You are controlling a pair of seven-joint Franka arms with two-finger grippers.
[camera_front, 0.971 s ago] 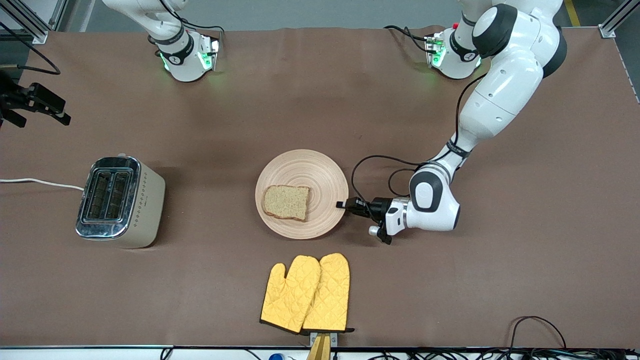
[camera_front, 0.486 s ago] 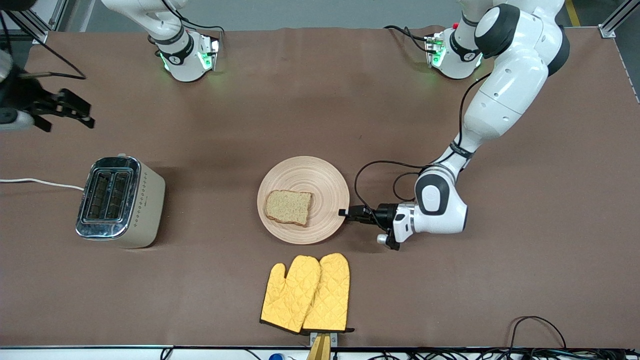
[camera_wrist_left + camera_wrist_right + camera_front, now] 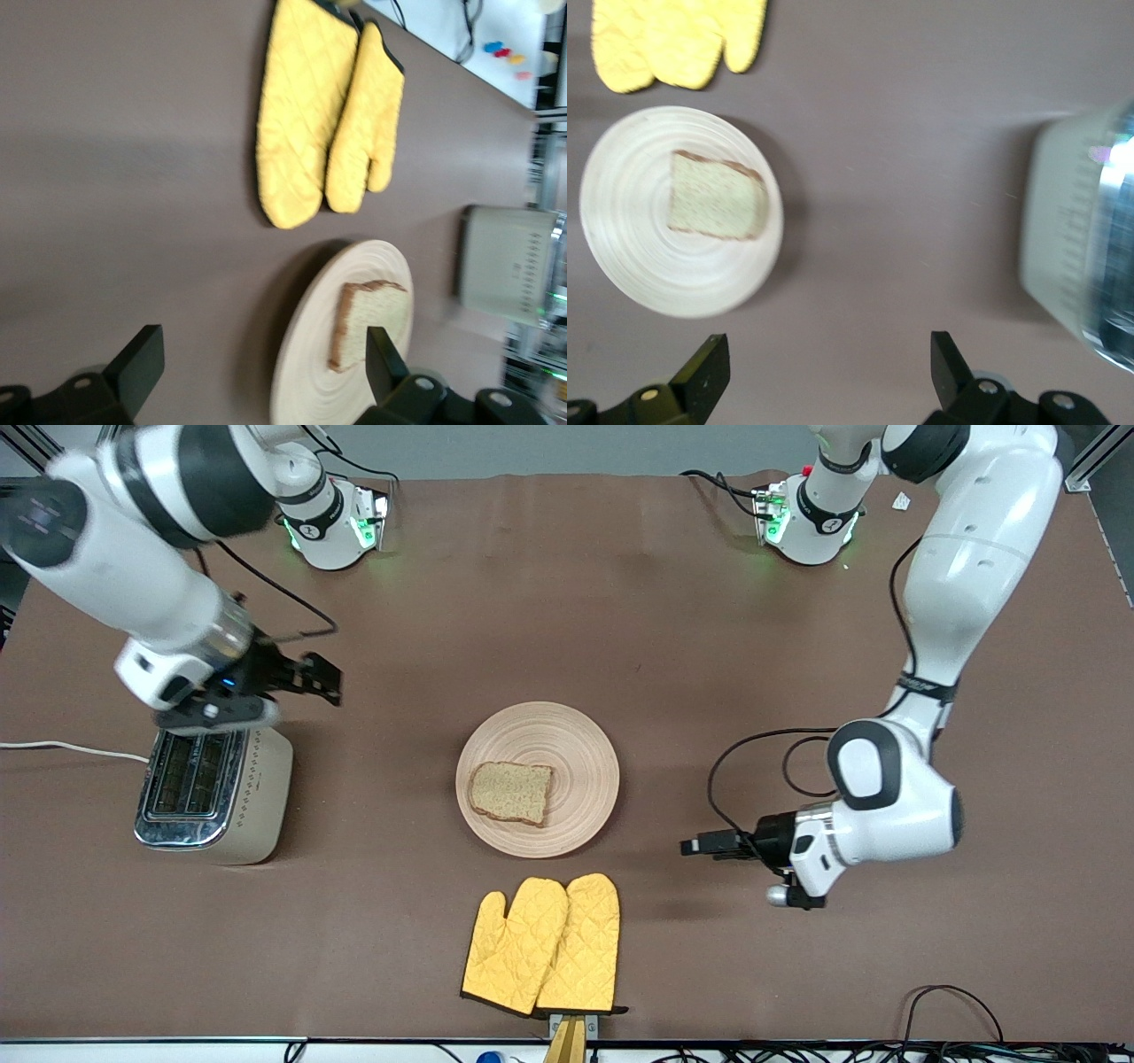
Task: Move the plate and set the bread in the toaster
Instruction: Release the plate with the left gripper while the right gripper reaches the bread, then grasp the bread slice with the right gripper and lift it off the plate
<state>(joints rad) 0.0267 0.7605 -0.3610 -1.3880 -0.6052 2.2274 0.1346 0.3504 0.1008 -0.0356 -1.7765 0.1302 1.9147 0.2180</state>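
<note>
The plate (image 3: 538, 779) lies flat mid-tabletop with the bread (image 3: 510, 792) on it, off-centre toward the toaster (image 3: 213, 784), which stands at the right arm's end of the tabletop with its slots facing up. The left hand (image 3: 700, 846) is released and empty, well above bare tabletop, clear of the plate's rim on the side toward the left arm's end. The right hand (image 3: 321, 679) hangs spread and empty just past the toaster's upper corner, between toaster and plate.

The step in hand looks like the bread pickup by the right hand. It would do well to come down over the slice's crust edge, pinch across the thin dimension, and lift it upright so it meets a slot edge-on.

Open brown tabletop lies between plate and toaster, so the carry path is free. The yellow oven mitts (image 3: 542, 945) lie just nearer the front camera than the plate, so keep any sweep off that side. The toaster's white cord (image 3: 71, 747) trails off toward the tabletop's edge.
</note>
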